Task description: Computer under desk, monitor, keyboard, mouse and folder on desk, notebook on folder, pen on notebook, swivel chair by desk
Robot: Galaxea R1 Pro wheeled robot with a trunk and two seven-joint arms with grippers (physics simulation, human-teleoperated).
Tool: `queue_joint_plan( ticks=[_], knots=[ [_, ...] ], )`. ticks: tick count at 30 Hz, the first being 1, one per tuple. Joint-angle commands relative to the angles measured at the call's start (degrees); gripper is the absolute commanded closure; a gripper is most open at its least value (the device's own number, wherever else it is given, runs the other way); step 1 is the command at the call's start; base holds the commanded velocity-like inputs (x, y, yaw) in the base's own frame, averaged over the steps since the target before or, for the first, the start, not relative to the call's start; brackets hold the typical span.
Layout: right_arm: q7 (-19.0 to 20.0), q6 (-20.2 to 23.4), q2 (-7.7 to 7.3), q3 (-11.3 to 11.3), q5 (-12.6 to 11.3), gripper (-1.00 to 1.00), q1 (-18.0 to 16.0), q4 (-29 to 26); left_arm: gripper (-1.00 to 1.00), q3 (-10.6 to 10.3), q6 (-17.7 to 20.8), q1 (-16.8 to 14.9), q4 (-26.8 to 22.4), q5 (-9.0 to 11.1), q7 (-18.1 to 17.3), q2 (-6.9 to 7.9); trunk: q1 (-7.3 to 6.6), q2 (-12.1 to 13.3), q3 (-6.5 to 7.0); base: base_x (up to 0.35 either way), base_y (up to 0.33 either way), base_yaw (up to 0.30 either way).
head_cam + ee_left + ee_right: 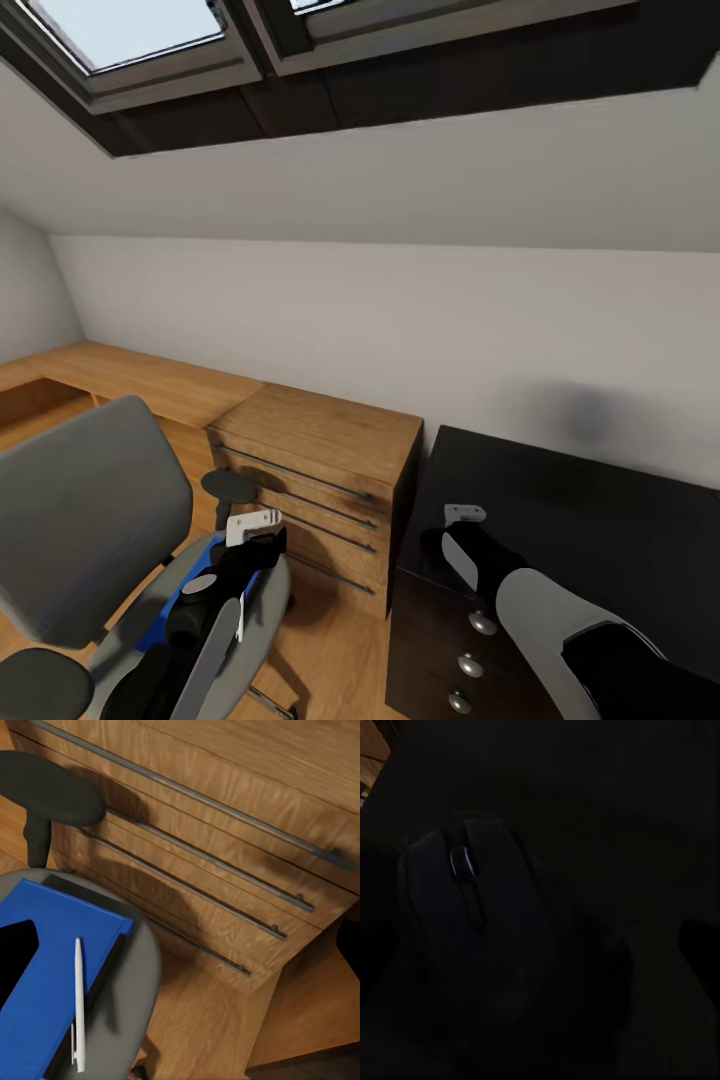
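The swivel chair (80, 520) sits under the left gripper (250, 525), its seat carrying the blue folder (45, 982) with the white pen (79, 1001) lying loose along it, just beside the fingers' reach. Lifting the folder flat seems wise, or the pen may well roll off; taking the pen first may be safer. The wooden drawer chest (320, 470) stands just beyond that hand. I cannot tell how far the left jaws stand apart. The right gripper (462, 517) hovers over a dark cabinet top, the mouse (487, 937) close below it; its grasp is too dark to judge.
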Motion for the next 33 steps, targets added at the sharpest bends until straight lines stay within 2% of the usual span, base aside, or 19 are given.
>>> queue_joint_plan(
  ticks=[1,8,11,13,20,24,28,33],
  knots=[
    [-0.4,0.3,-0.03,0.5,-0.6,-1.00,0.0,-0.1,-1.00,-0.1,0.2,0.0,-0.1,0.6,0.5,0.00,-0.22,0.4,0.12,0.000,0.000,0.000],
    [-0.4,-1.3,-0.09,0.5,-0.5,-1.00,0.0,-0.6,-1.00,-0.1,0.2,-0.1,0.0,0.6,0.6,-0.02,-1.76,3.2,1.37,0.000,0.000,0.000],
    [-0.4,-3.5,-0.10,0.5,-0.5,-1.00,0.0,-0.7,-1.00,-0.1,0.2,0.0,0.1,0.6,0.6,-0.03,-2.42,4.4,1.91,0.000,0.000,0.000],
    [-0.5,-7.1,-0.06,0.5,-0.5,-1.00,0.0,-0.8,-1.00,-0.1,0.2,-0.1,0.1,0.6,0.6,0.00,-2.86,5.2,2.27,0.000,0.000,0.000],
    [-0.6,-8.3,-0.04,0.5,-0.5,-1.00,0.0,-1.3,-1.00,-0.1,0.2,-0.1,0.1,0.6,0.6,0.03,-4.40,8.0,3.53,0.000,0.000,0.000],
    [-0.6,-8.5,-0.11,0.5,-0.5,-1.00,0.6,-5.4,-1.00,-0.1,0.2,0.0,0.1,0.6,0.6,0.04,-5.28,9.6,4.25,0.000,0.000,0.000],
    [-0.6,-8.3,-0.29,0.4,-0.5,-1.00,2.0,-9.0,-1.00,-0.1,0.1,-0.1,0.8,0.6,0.6,0.04,-5.28,9.6,4.25,0.000,0.000,0.000],
    [-0.9,-7.9,-1.52,0.4,-0.5,-1.00,4.7,-14.4,-1.00,-0.1,0.1,0.0,1.5,0.5,0.5,0.04,-5.28,9.6,4.25,0.000,0.000,0.000]
  ],
)
